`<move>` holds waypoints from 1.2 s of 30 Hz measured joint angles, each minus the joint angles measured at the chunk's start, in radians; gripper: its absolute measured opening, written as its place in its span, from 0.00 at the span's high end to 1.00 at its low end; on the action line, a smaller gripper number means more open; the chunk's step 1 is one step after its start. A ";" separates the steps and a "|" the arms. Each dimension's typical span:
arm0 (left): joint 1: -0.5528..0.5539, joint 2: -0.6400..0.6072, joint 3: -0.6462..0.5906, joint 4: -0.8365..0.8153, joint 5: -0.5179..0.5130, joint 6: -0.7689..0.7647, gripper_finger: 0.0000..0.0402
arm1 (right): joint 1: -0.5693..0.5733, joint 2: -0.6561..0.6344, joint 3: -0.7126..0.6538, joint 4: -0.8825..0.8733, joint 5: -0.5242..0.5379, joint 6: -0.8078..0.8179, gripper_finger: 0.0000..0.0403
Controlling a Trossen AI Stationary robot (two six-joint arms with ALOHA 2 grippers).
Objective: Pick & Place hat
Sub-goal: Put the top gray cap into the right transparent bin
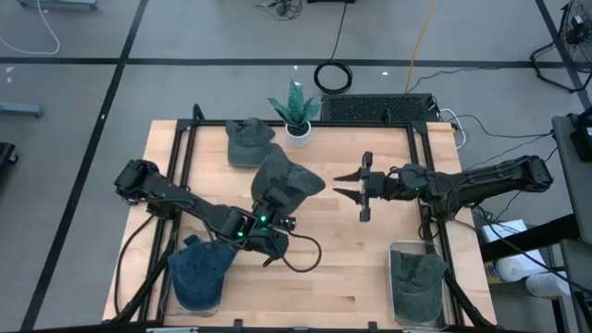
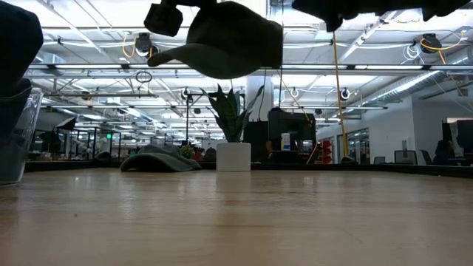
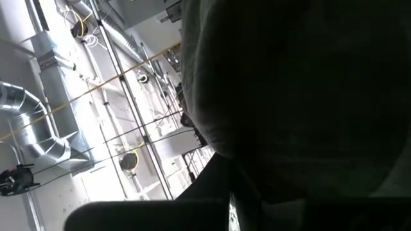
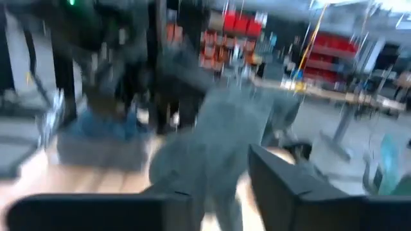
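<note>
Holding the grey-green hat (image 1: 285, 180) up off the table (image 1: 361, 268), the left gripper (image 1: 268, 215) has its fingers clamped together on the hat's lower edge, near the middle of the table. In the low view the hat (image 2: 233, 38) hangs well clear of the wood, brim drooping toward nine o'clock. Out at three o'clock from it, the right gripper (image 1: 350, 184) faces the hat with its fingers apart, near the fabric but not touching it as far as the overhead view shows. Looks like a hand-over shaping up! The right wrist view fills with the hat (image 4: 225, 144) straight ahead between that arm's own fingers, so the line-up seems good.

For a clean job, the right arm should close on a firm fold of crown or brim, not a loose flap, and the left should let go only once that hold is secure. A clear bin (image 1: 418, 282) at five o'clock already holds a similar green hat, so that is probably the drop spot. Another bin (image 1: 199, 282) at seven o'clock carries a blue hat, one more hat (image 1: 248, 141) lies at eleven o'clock, and a potted plant (image 1: 296, 111) stands at twelve.
</note>
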 joint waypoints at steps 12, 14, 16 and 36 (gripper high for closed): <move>0.000 0.000 0.000 0.010 0.017 0.025 0.99 | -0.242 0.104 0.063 0.045 -0.361 0.354 0.36; 0.000 0.000 0.000 0.012 0.024 0.039 0.99 | -0.286 0.134 0.085 0.072 -0.442 0.423 0.35; 0.000 0.000 0.000 0.022 0.039 0.055 1.00 | -0.318 0.170 0.104 0.104 -0.511 0.484 0.35; -0.014 0.000 0.000 0.035 0.046 0.070 1.00 | -0.435 0.504 0.164 0.518 -0.853 0.872 0.35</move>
